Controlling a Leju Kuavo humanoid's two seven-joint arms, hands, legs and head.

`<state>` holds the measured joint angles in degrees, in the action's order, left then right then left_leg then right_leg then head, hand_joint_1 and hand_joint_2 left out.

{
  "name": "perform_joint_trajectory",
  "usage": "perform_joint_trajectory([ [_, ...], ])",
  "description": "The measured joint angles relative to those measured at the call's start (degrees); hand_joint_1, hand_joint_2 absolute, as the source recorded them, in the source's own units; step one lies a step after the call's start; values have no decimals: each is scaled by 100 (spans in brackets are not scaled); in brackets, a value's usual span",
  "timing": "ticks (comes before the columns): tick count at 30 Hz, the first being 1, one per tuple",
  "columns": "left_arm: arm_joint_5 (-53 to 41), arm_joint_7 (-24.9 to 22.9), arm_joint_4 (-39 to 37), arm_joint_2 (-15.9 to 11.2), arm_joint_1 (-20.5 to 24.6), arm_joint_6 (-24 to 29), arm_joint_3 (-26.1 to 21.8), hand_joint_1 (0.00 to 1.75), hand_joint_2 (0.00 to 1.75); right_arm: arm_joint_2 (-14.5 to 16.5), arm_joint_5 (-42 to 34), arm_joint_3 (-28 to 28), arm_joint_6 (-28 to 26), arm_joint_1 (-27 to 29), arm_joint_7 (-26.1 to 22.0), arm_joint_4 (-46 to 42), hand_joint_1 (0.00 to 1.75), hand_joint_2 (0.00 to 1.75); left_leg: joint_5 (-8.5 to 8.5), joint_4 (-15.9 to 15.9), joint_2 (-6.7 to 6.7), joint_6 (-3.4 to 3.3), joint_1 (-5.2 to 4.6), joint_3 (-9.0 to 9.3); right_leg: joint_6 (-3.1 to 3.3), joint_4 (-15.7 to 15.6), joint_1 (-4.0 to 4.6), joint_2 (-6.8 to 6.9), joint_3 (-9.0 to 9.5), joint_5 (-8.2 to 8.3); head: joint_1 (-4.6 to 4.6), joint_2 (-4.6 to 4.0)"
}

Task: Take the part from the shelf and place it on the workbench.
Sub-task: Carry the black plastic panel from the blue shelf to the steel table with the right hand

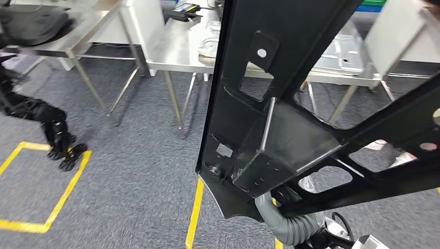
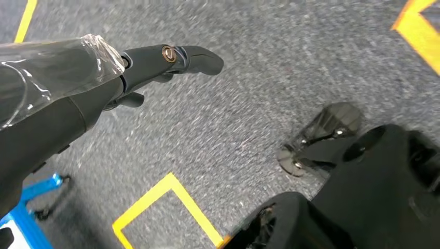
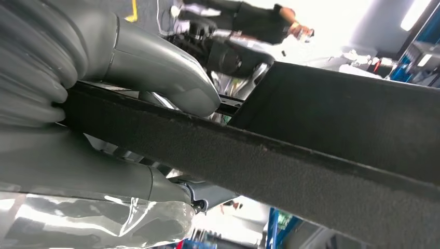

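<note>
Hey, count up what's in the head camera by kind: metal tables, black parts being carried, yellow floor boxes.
Metal tables: 3
Black parts carried: 1
Yellow floor boxes: 2
Total: 6

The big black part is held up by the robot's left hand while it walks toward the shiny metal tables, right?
Not quite: the right hand holds the black part, as the right wrist view shows, its fingers wrapped over the edge. The left hand hangs empty above the carpet. The metal tables do stand ahead.
</note>
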<state>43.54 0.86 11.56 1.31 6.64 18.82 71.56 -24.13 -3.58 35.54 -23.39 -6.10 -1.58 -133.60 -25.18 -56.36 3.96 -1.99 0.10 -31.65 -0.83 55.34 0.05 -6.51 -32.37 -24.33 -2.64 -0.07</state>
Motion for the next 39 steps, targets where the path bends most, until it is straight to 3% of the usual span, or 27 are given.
perform_joint_trajectory([
  [1,1,7,0,4,2,-1,0,0,175,0,-2,0,-1,2,-1,0,175,175,7,99,40,-28,-8,38,-28,0,-3,-60,-17,2,0,0],
  [3,3,18,1,22,10,0,0,0,175,-2,-4,-1,-1,9,-2,-1,175,175,17,133,-72,-81,-17,72,-91,2,-17,-143,-52,7,1,0],
  [5,2,22,2,40,16,8,0,0,175,-7,-5,-3,-2,5,-5,-1,175,175,43,171,-198,-145,-3,107,-151,197,-12,91,-149,-121,-9,0],
  [7,3,23,2,43,2,17,0,0,175,-11,1,-7,-4,-6,-9,0,175,175,45,187,-323,-183,2,114,-214,839,-22,454,-456,-475,-22,0],
  [9,4,22,0,42,-15,21,0,0,175,-12,42,-9,-22,-5,-17,2,175,175,32,186,-439,-189,0,110,-272,1577,-60,574,-828,-767,-24,0],
  [10,4,21,-1,41,-18,21,0,0,175,-12,74,-10,-36,-3,-21,3,175,175,25,184,-485,-183,3,111,-294,1708,-78,589,-896,-767,-23,0],
  [11,5,19,-3,41,-17,22,0,0,175,-13,109,-11,-49,-1,-23,4,175,175,16,183,-525,-171,10,119,-311,1593,-98,602,-837,-654,-24,0],
  [13,9,8,-4,40,-14,22,0,0,175,-13,161,-15,-61,-2,-20,5,175,175,-10,180,-567,-131,22,153,-333,788,-129,670,-406,-278,-24,0],
  [15,17,-6,-5,32,-10,22,0,0,175,-12,195,-17,-64,-5,-7,5,175,175,-44,173,-581,-69,4,182,-292,137,-117,722,-53,-74,-20,0],
  [18,30,-16,-7,19,-5,26,-1,0,175,-11,234,-17,-74,-3,16,6,175,175,-63,184,-588,34,-4,200,-153,24,-79,691,-4,-69,-15,0],
  [20,34,-16,-7,13,-1,27,-2,0,175,-12,246,-17,-79,-7,21,6,175,175,-167,40,-550,100,22,141,-74,12,-85,671,6,-60,-9,0],
  [21,37,-16,-7,10,1,27,-2,0,175,-12,252,-17,-79,-10,24,5,175,175,-308,-211,-514,126,28,24,-41,6,-95,662,11,-56,-3,0],
  [23,49,-16,-7,7,1,28,-3,0,175,-11,269,-17,-81,-11,31,7,175,175,-668,-1034,-454,155,27,-383,9,5,-90,642,14,-67,10,0],
  [25,62,-16,-8,6,0,29,-4,0,175,-11,285,-15,-83,-9,43,8,175,175,-804,-1624,-441,156,21,-707,34,5,-64,610,25,-81,13,0],
  [26,66,-16,-8,7,0,28,-4,0,175,-11,291,-14,-84,-8,48,8,175,175,-705,-1587,-439,134,16,-717,38,5,-49,588,40,-91,14,0],
  [27,67,-16,-8,7,-1,28,-4,0,175,-11,298,-14,-85,-9,52,8,175,175,-515,-1300,-433,96,6,-606,35,5,-35,564,60,-101,15,0],
  [29,67,-16,-8,7,-1,28,-4,0,175,-11,317,-13,-93,-9,55,8,175,175,-118,-434,-396,-23,-43,-231,18,7,-4,521,99,-129,15,0],
  [30,67,-16,-8,8,0,28,-4,0,175,-11,329,-13,-97,-10,57,8,175,175,-16,-113,-387,-67,-65,-92,1,8,8,505,109,-146,13,0],
  [32,69,-16,-7,10,2,27,-4,0,175,-11,350,-13,-102,-7,61,8,175,175,-4,124,-392,-123,-95,3,-49,34,26,487,117,-155,11,0],
  [35,69,-16,-7,26,1,26,-3,0,175,-10,360,-13,-106,-3,63,8,175,175,-8,160,-403,-194,-72,87,-125,183,17,510,103,-183,9,0],
  [39,69,-16,-7,33,7,26,-4,0,175,-9,363,-13,-110,-10,61,8,175,175,-8,169,-405,-223,-56,139,-159,343,8,551,38,-297,5,0],
])
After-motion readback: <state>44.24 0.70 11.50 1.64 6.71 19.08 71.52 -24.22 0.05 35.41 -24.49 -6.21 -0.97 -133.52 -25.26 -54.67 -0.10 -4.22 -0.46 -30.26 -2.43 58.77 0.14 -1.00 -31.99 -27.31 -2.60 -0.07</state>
